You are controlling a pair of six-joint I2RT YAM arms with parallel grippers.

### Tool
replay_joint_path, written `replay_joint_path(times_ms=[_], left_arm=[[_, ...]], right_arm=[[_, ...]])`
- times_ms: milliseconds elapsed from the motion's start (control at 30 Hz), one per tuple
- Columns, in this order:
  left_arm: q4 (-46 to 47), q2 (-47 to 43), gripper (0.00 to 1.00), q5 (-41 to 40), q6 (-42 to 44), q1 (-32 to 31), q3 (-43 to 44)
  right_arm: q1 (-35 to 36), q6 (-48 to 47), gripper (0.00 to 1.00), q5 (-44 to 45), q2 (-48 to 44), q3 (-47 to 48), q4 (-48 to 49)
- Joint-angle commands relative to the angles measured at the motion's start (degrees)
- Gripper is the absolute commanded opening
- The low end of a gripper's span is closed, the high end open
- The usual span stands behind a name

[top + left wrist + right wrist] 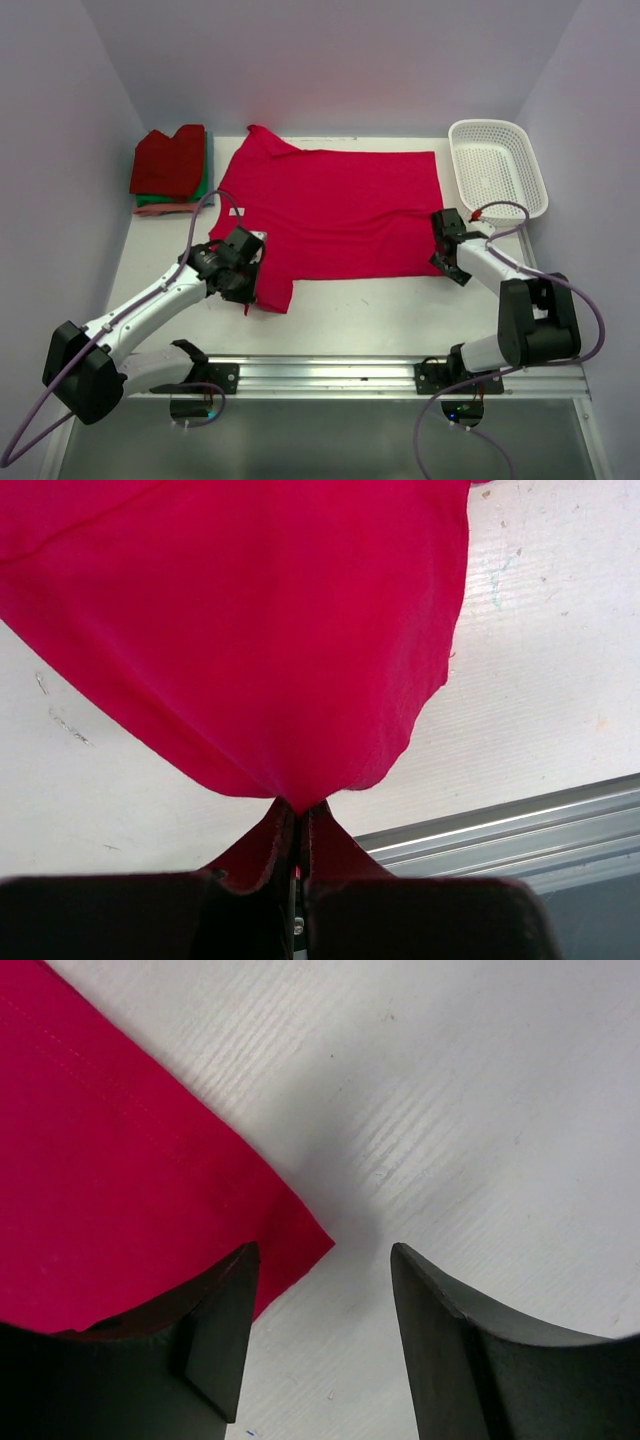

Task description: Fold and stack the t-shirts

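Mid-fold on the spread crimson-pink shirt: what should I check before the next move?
1. Left gripper shut on crimson-pink cloth t-shirt's near-left edge: ok.
2. Right gripper gripping the near-right hem corner: not ok; jaws open, corner ungripped.
3. Shirt body flat on white table: ok.
4. White plastic lattice basket off the shirt: ok.
5. Gap to folded dark red, green and salmon stack: ok.

White table (350, 312), crimson t-shirt (340, 210), folded stack (170, 165), lattice basket (487, 123)
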Motion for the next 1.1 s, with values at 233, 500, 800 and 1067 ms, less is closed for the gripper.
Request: replay_joint_path(times_ms=[233, 500, 800, 1067], left_arm=[[-0.53, -1.27, 0.00, -0.91, 0.35, -0.20, 0.37], [-1.41, -1.44, 0.00, -1.26, -0.09, -0.28, 0.80], [-4.92, -5.92, 0.00, -2.40, -1.32, -0.20, 2.82], [-6.41, -9.09, 0.00, -1.17, -2.55, -0.20, 5.89]], right_arm=[[-1.09, 1.70, 0.37, 0.16, 3.54, -1.50, 8.52], [-1.09, 1.61, 0.01, -0.81, -0.22, -1.85, 4.67], [-1.09, -2.17, 0.00, -3.01, -15.60, -2.47, -4.73], [-1.09, -3.93, 0.00, -3.98, -18.08, 0.78, -9.22]])
